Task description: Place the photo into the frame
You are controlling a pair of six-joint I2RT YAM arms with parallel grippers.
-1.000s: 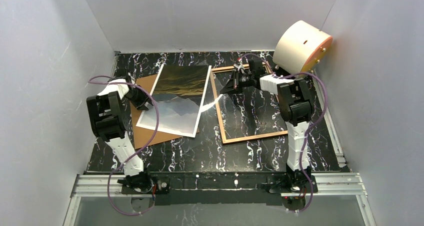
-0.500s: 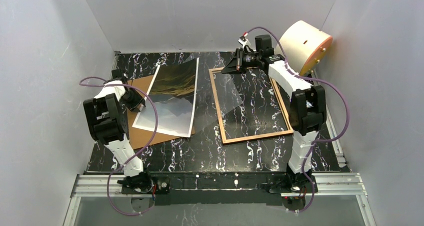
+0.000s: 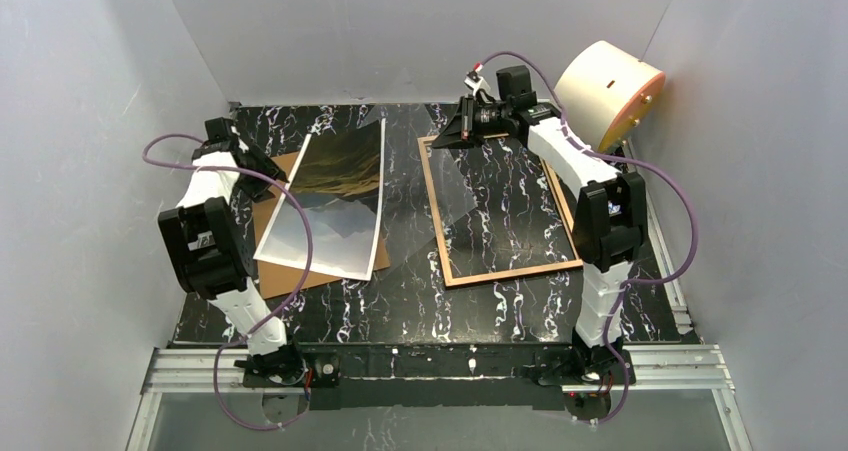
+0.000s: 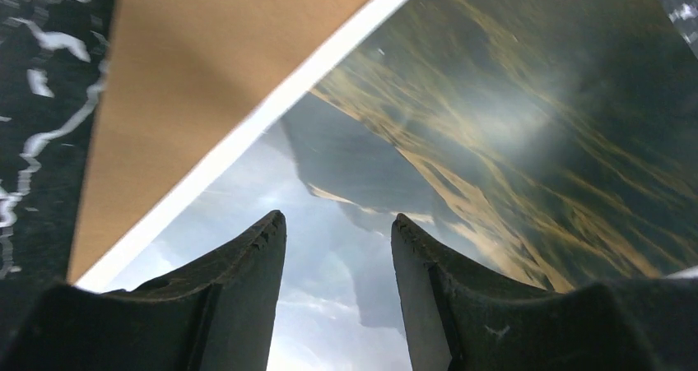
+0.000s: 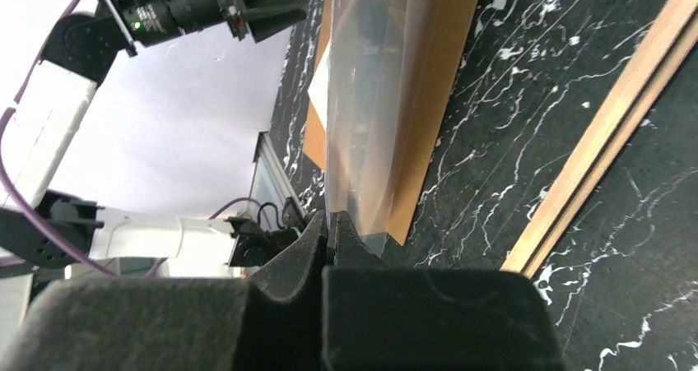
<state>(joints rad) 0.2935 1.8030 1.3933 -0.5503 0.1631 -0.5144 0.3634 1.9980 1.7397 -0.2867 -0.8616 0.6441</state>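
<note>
On the left side of the black marbled table [image 3: 400, 296], hovering close over the photo [image 3: 325, 206] with the left gripper [image 4: 337, 221], fingers [image 4: 239, 289] spread apart and clasping nothing, with only printed sky in the gap. Resting picture side up across the brown backing board [image 4: 222, 67], golden hills toward the far end, grey-blue peaks toward the near end, white margin running along the bare board. Lying wholly outside the frame [image 3: 512, 272], just beside its left rail, with a strip of bare table between. On the right side, lying flat with light wood facing up and marbled tabletop showing through the opening. At the frame's far left corner, pinching a clear sheet [image 5: 370, 99] with the right gripper [image 5: 332, 221], jaws pressing tight together on its thin edge. Holding that sheet raised off the table and slanting away from the fingertips toward the board. Reaching up along the frame's right side with the right arm [image 3: 600, 221], then leftward over its far end.
</note>
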